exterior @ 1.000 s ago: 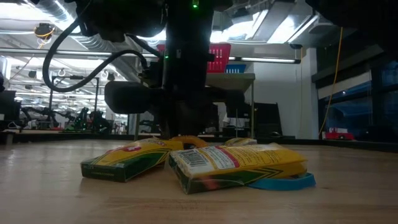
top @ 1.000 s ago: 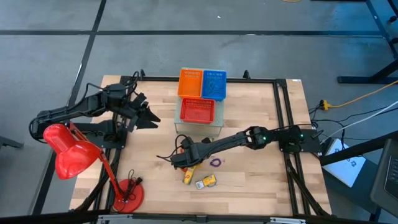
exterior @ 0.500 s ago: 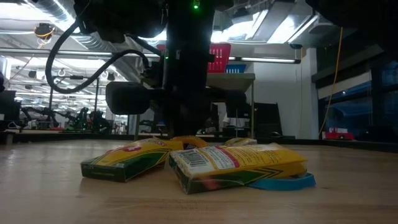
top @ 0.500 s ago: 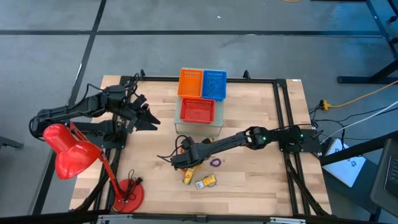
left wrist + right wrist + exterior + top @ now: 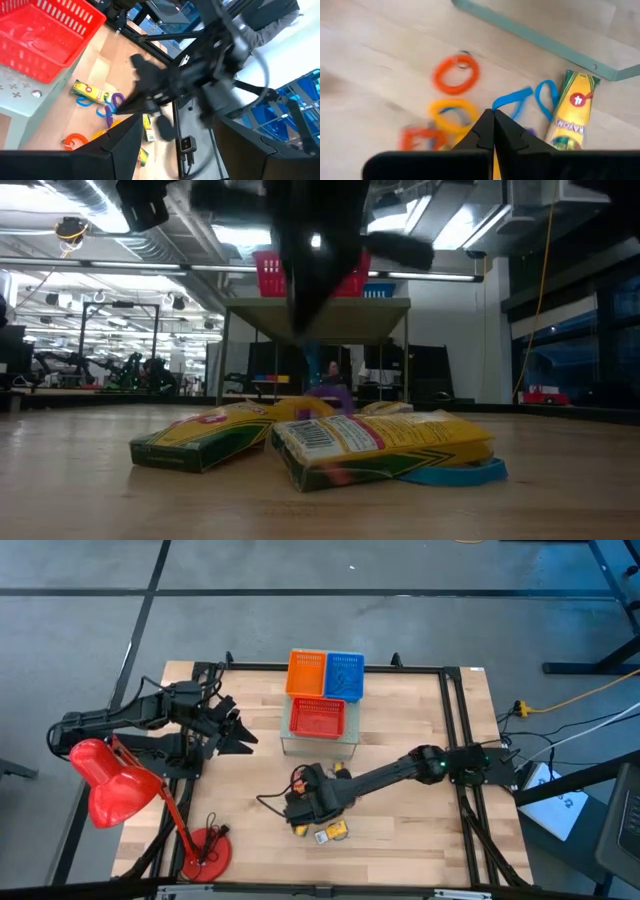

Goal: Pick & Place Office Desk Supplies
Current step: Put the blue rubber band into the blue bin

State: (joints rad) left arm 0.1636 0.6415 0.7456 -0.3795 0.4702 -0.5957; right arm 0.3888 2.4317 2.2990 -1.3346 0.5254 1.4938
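Note:
The supplies lie in a cluster on the wooden table. In the right wrist view I see an orange loop [image 5: 456,74], a yellow loop [image 5: 451,107], a blue loop [image 5: 520,97] and a yellow crayon box [image 5: 572,107]. Two crayon boxes [image 5: 205,435] [image 5: 380,442] lie flat in the low view, with a purple loop [image 5: 330,393] behind them. My right gripper [image 5: 493,114] [image 5: 297,808] is shut and hovers above the cluster. My left gripper [image 5: 175,150] [image 5: 240,735] is open, off to the table's left. My right gripper is shut with its fingertips [image 5: 487,120] together above the loops. Whether anything is between them I cannot tell. The low view shows the arm only as a blur.
Orange [image 5: 307,673], blue [image 5: 344,675] and red [image 5: 317,718] mesh baskets sit on a grey stand [image 5: 320,747] at the far middle. A red desk lamp [image 5: 115,785] with a round base [image 5: 205,852] stands at the near left corner. The table's right half shows bare wood.
My right gripper has risen from the table behind the crayon boxes and shifted a little toward the near edge; in the low view it is now a blur high up. The purple loop behind the boxes has come into sight.

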